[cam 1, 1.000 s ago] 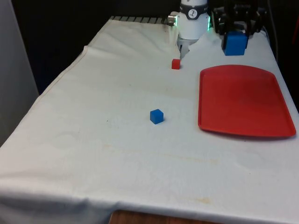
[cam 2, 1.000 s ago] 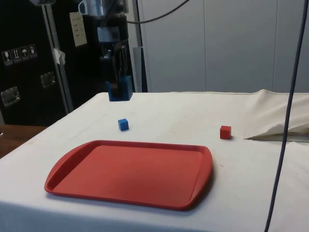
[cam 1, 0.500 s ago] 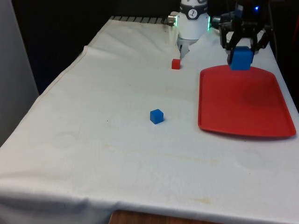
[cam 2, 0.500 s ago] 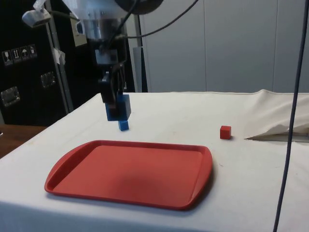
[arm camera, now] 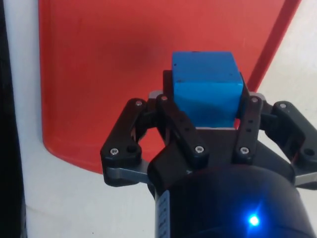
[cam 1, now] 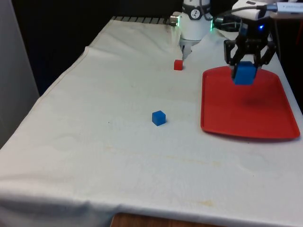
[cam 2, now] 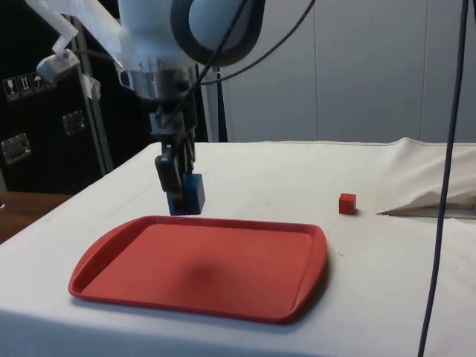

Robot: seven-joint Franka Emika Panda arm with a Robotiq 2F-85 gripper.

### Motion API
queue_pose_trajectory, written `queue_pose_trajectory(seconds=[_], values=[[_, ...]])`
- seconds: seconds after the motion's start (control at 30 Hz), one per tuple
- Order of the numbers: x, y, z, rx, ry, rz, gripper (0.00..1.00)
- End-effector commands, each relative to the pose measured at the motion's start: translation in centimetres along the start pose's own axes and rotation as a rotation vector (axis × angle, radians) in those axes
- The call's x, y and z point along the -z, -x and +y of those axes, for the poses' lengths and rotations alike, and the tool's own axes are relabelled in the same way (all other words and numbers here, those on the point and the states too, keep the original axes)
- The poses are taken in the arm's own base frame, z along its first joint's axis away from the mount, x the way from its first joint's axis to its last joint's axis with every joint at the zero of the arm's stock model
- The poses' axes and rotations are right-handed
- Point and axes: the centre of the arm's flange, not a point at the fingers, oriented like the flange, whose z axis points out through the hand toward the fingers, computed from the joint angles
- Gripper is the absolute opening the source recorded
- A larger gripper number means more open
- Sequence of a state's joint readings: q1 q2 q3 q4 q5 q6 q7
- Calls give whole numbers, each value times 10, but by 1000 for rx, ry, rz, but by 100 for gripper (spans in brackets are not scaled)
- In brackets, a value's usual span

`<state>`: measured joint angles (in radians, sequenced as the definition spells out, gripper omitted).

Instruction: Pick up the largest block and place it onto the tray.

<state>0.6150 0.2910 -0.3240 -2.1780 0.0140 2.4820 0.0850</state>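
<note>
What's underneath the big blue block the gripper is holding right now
The large blue block, clamped in the gripper, hangs above the red tray. Bare tray surface and a faint shadow lie beneath it. The block's underside is hidden.

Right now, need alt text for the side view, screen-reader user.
The black gripper holds a large blue block in the air well above a red tray on a white-clothed table. A small red block sits on the cloth beyond the tray, apart from it.
</note>
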Motion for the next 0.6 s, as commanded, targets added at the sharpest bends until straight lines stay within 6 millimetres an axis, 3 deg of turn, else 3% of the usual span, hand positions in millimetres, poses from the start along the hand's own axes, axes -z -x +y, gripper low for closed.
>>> queue_pose_trajectory(seconds=[0.0, 0.57], values=[[-5, 0, -2, -4, -4, 7, 0], [-54, 8, -7, 4, 14, 27, 0]])
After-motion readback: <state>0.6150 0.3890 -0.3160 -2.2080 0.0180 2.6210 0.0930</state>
